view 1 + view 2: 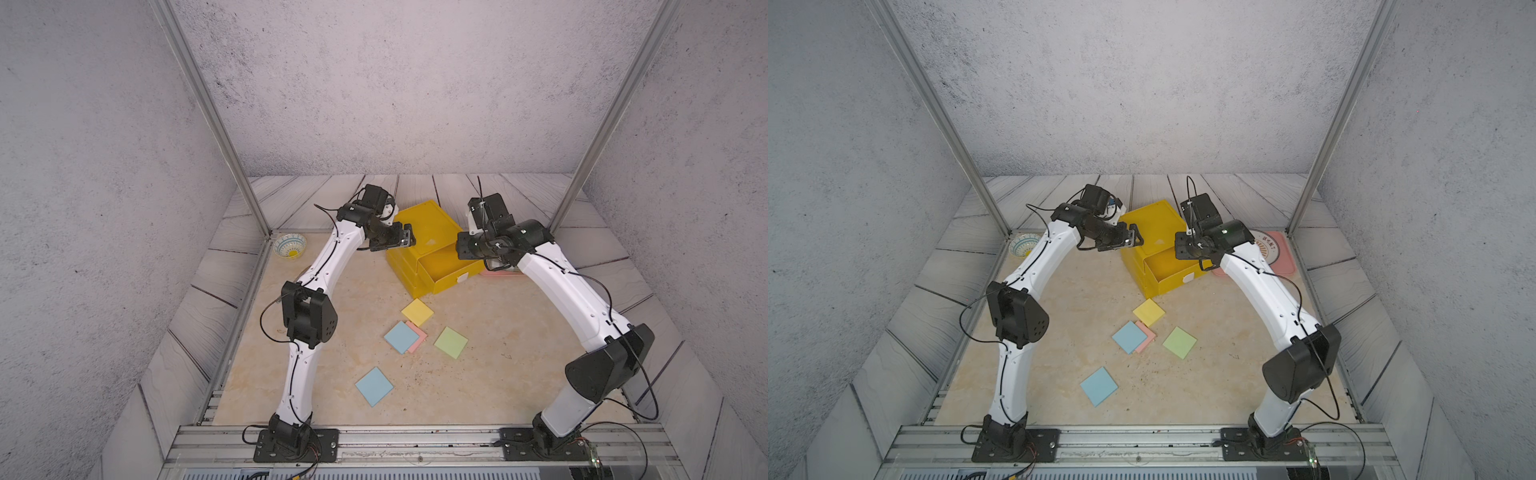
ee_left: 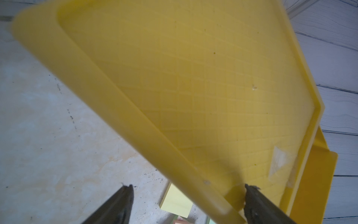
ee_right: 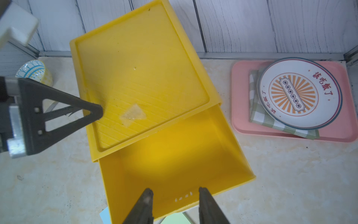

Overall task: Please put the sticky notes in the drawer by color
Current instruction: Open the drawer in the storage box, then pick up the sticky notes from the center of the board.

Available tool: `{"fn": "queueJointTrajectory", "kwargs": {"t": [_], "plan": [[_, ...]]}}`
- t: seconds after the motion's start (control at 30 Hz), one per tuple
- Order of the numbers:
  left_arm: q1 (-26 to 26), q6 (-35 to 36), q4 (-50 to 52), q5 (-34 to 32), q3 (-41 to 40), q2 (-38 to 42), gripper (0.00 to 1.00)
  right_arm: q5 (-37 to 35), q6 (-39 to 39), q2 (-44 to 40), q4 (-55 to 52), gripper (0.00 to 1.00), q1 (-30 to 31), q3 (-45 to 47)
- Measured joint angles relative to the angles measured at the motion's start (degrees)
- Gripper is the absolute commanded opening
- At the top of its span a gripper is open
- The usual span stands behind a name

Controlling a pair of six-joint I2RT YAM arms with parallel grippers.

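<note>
Where the beige counter (image 1: pixel 519 374) lies nearest, 1 light blue paper sticky note (image 1: pixel 374 386) sits; at its 12 o'clock another blue square (image 1: pixel 400 336) overlaps a pink square (image 1: pixel 420 336), a green note (image 1: pixel 451 342) at 3 o'clock, a yellow note (image 1: pixel 417 312) beyond. Farther, the yellow plastic drawer box (image 1: pixel 424 226) has its top drawer (image 1: pixel 446 272) out; the right pincer (image 3: pixel 175 191) hangs narrowly parted over its front, the left pincer (image 1: pixel 407 238) wide at the box's 9 o'clock edge.

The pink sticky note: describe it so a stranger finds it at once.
Find the yellow drawer box, one drawer pulled out. In front of it, past the yellow note, the pink sticky note lies flat on the table. It alone is mostly hidden under a light blue note, only a strip showing.
</note>
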State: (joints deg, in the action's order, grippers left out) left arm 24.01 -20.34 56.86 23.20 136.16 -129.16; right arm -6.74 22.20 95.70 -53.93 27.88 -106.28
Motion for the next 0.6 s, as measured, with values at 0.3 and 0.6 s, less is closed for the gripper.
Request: {"fn": "queueJointTrajectory", "kwargs": {"t": [0.3, 0.6], "plan": [[0.2, 0.8, 0.9, -5.0, -3.5, 3.8, 0.95, 5.9, 0.8, -18.9, 2.0, 0.63, 0.0, 23.5], [-0.2, 0.9, -2.4, -9.7, -16.7, 15.4, 0.98, 10.4, 2.7, -38.2, 6.5, 0.82, 0.0, 50.3]]}}
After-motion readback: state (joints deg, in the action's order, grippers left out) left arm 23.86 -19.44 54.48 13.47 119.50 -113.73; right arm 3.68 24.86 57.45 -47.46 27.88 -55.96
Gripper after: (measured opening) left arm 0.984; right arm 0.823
